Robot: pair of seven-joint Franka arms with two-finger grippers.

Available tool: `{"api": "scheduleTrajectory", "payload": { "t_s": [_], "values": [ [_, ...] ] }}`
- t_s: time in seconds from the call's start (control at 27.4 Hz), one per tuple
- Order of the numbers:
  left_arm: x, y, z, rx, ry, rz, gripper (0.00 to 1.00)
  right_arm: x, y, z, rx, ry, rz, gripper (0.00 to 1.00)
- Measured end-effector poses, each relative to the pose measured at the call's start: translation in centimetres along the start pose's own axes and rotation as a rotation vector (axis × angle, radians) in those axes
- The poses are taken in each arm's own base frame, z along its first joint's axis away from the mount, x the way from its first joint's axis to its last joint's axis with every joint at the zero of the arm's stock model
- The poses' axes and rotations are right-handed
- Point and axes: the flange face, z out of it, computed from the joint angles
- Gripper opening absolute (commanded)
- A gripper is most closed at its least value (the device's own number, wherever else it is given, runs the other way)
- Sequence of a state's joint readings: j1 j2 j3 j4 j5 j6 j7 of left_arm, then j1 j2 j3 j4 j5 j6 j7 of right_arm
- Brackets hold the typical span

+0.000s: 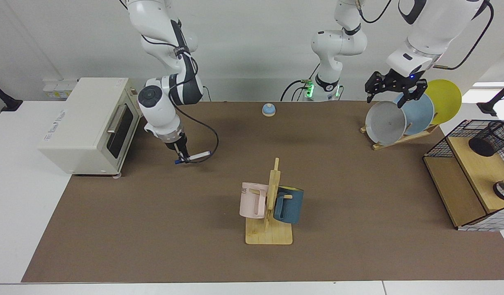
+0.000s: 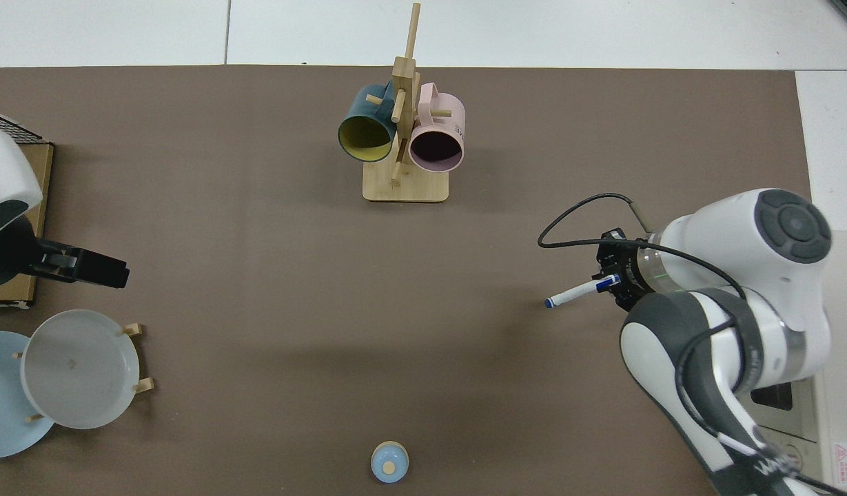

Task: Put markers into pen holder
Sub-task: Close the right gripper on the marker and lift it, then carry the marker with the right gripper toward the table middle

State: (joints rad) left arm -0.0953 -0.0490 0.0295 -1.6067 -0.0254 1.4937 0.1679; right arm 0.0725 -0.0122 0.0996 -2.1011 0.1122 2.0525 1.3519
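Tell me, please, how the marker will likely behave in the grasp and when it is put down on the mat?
The marker looks stiff: it sticks out straight from the right gripper, which holds it near one end. Held so far from its middle, it may pivot between the fingers. Being slim and round, it would probably roll if laid on the brown mat.

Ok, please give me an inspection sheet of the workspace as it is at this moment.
Surface: brown mat on white table.
Job's things: marker held near level above the mat; pen holder on its side in the wire basket.
Clutter: mug rack with two mugs, plate rack with three plates, bell, toaster oven.
Grippers: right gripper shut on the marker by the toaster oven; left gripper open, waits above the plates.
Cables: black cable loops beside the right gripper.
Surroundings: white wall; another white robot arm behind the table, black stands at the sides.
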Motion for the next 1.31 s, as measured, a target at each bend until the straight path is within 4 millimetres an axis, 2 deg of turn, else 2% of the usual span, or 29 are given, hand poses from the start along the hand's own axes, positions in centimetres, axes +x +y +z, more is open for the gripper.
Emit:
{"api": "scheduleTrajectory", "payload": {
  "t_s": [0.22,0.4,0.51,0.73,0.99,1.09,1.2,1.31],
  "values": [
    [-0.2,-0.2,0.1,-0.002,-0.012,-0.012,1.00,-1.5,1.9,-7.1,0.011,0.006,-0.018,0.00],
    [-0.6,-0.8,0.2,-0.005,-0.031,-0.024,1.00,-2.6,3.2,-11.1,0.015,0.001,-0.029,0.00],
    [-0.6,-0.9,0.2,-0.004,-0.032,-0.023,1.00,-3.8,3.4,-12.8,0.029,-0.018,-0.042,0.00],
    [-0.6,-0.8,0.2,-0.004,-0.034,-0.001,1.00,-8.7,3.0,-13.8,0.040,-0.035,-0.044,0.00],
    [-0.6,-0.8,0.0,-0.004,-0.029,0.022,1.00,-18.0,2.6,-14.9,0.088,-0.077,-0.010,0.00],
    [-0.6,-0.8,0.0,-0.005,-0.028,0.093,1.00,-22.1,2.6,-15.6,0.116,-0.097,0.003,0.00],
    [-0.6,-0.8,-0.1,-0.006,-0.027,0.210,1.00,-25.7,2.4,-15.0,0.113,-0.111,0.028,0.00],
    [-0.6,-0.5,-0.1,-0.008,-0.026,0.318,1.00,-27.6,1.5,-13.9,0.123,-0.125,0.065,0.00]
  ]
}}
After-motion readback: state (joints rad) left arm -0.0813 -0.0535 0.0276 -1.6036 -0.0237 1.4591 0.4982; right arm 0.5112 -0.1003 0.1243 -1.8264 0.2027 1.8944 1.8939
